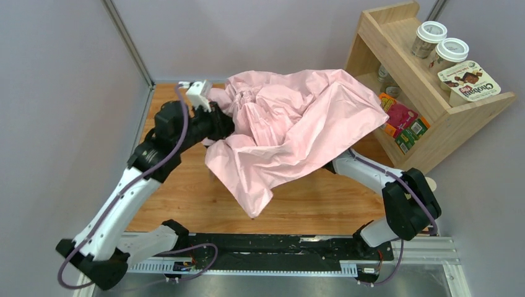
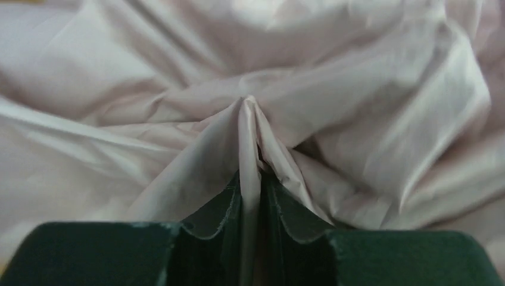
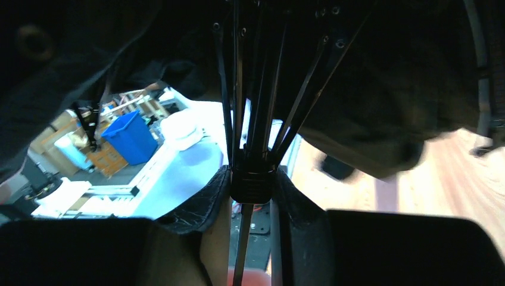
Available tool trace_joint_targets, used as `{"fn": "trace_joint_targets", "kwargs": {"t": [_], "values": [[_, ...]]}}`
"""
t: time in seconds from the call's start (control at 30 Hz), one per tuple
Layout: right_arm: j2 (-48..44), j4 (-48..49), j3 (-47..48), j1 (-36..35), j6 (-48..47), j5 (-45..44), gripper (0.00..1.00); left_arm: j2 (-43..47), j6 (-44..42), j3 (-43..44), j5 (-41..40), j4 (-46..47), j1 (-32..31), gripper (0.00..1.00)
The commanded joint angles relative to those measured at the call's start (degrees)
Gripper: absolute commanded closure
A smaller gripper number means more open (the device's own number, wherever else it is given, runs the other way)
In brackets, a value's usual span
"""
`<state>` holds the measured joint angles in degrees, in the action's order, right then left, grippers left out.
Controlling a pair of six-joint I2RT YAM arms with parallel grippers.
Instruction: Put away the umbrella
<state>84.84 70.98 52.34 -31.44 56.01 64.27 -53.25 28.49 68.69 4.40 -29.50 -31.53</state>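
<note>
Two holds on the umbrella [image 1: 297, 124], heaped upper centre of the top view: left gripper [image 2: 250, 205] nearly shut, pinching a fabric pleat [image 2: 249, 137]; right gripper [image 3: 251, 193] closed round the rib hub [image 3: 253, 176] underneath; best, I judge, to draw cloth inward gently, hub held steady.

overhead, right claw [image 3: 252, 182] hidden — under umbrella [image 1: 297, 124]
</note>
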Motion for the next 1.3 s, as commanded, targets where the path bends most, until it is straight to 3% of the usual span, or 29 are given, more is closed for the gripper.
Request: {"fn": "trace_joint_targets", "kwargs": {"t": [0.0,0.1,0.2,0.33,0.4,0.43,0.53,0.6,0.7,0.9,1.1,1.17,1.23,1.27], "values": [[1.11,6.26,1.45,-6.34,-3.45,-4.5,1.0,-15.07,3.05,14.83,24.39,18.07,-0.29,0.8],[4.1,11.8,2.5,-6.0,0.93,-6.52,1.0,-18.38,3.59,20.09,26.72,16.22,-1.52,0.82],[4.11,9.63,2.16,-4.42,-1.06,-7.75,1.0,-12.51,3.77,11.77,25.31,17.98,-1.61,0.76],[2.01,-3.71,1.37,-2.58,-10.72,-12.13,1.0,-2.49,1.49,4.55,24.69,11.86,-1.61,0.51],[1.04,-10.47,1.36,-2.22,-15.03,-16.52,1.0,3.58,-0.27,2.78,18.92,4.68,-1.61,0.37],[0.86,-13.12,1.45,-2.22,-16.97,-18.55,1.0,7.51,-0.63,2.51,12.1,2.01,-1.61,0.31],[0.94,-16.39,1.54,-2.22,-19.53,-21.37,1.0,13.78,-1.94,2.59,-0.41,-9.23,-1.52,0.25],[1.56,-17.54,1.89,-2.22,-20.84,-21.29,1.0,17.3,-2.21,3.38,-3.33,-13.99,-1.52,0.23],[1.3,-20.52,2.5,-2.22,-24.35,-21.82,1.0,19.94,-1.78,5.49,-1.34,-17.08,-1.52,0.2],[-0.02,-27.38,2.86,-2.48,-28.67,-25.06,1.0,16.88,4.1,4.79,16.84,-4.99,-1.52,0.21],[-1.07,-27.91,1.98,-4.94,-28.32,-26.57,1.0,3.34,4.82,7.6,22.58,1.63,-1.61,0.21],[-2.3,-28.7,1.54,-6.61,-29.37,-26.3,1.0,-0.87,3.51,8.56,17.78,0.59,-1.61,0.32],[-3.88,-28.36,0.49,-7.93,-29.55,-25.17,1.0,-7.71,0.44,12.42,11.28,-4.59,-1.61,0.6],[-4.67,-28.01,-0.04,-8.28,-29.29,-24.2,1.0,-9.22,-1.84,14.7,9.59,-6.95,-1.52,0.65]]}}
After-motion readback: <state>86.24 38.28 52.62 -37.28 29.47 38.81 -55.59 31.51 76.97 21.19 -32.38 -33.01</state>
